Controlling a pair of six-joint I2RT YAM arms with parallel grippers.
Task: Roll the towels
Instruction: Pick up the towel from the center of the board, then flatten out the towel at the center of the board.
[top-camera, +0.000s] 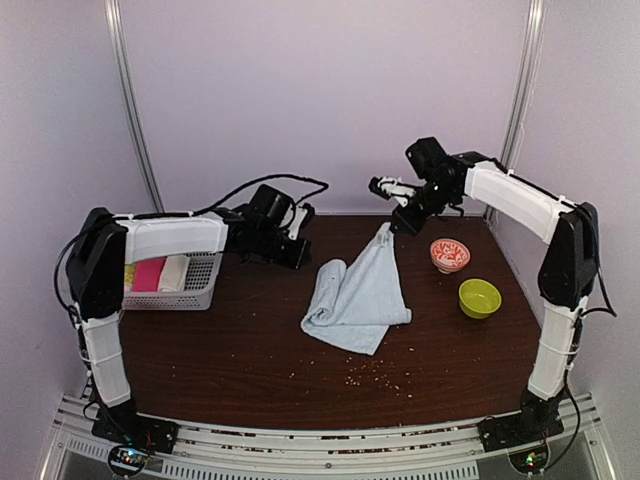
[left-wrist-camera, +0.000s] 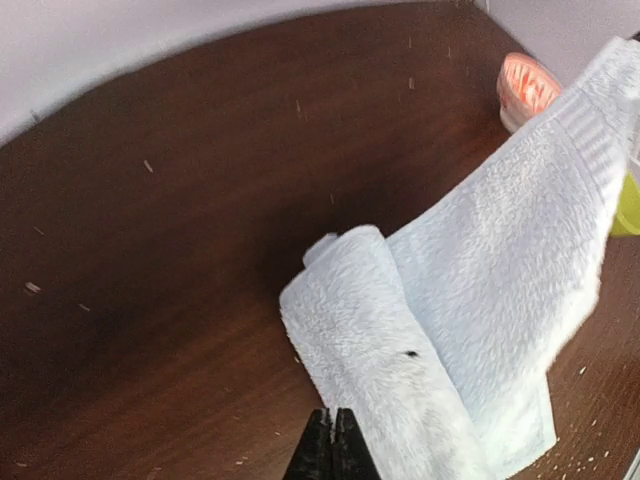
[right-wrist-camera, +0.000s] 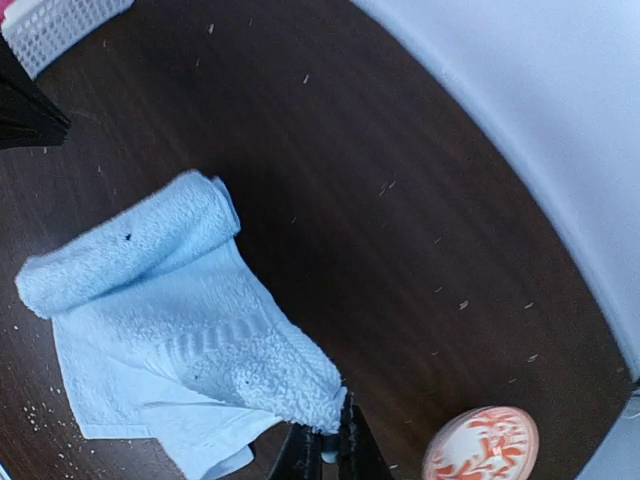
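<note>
Right gripper (right-wrist-camera: 322, 445): clamped on one corner of the blue towel (top-camera: 360, 295), which hangs below it to the table (top-camera: 220, 350), its lower end partly rolled.
Left gripper (left-wrist-camera: 332, 445): closed, empty, with the roll just ahead.
Patterned bowl (top-camera: 450, 254): beside the right gripper.

Pale blue towel (top-camera: 355, 295) is lying on the table (top-camera: 240, 350), one end loosely rolled, far corner hanging pinched in the right gripper (top-camera: 395, 226); cream-white towel (top-camera: 176, 272) is sitting rolled in the basket (top-camera: 203, 290).

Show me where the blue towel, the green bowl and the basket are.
blue towel (top-camera: 365, 295): top view, its flat middle part.
green bowl (top-camera: 480, 298): top view, its inside.
basket (top-camera: 203, 273): top view, its right mesh wall.
</note>
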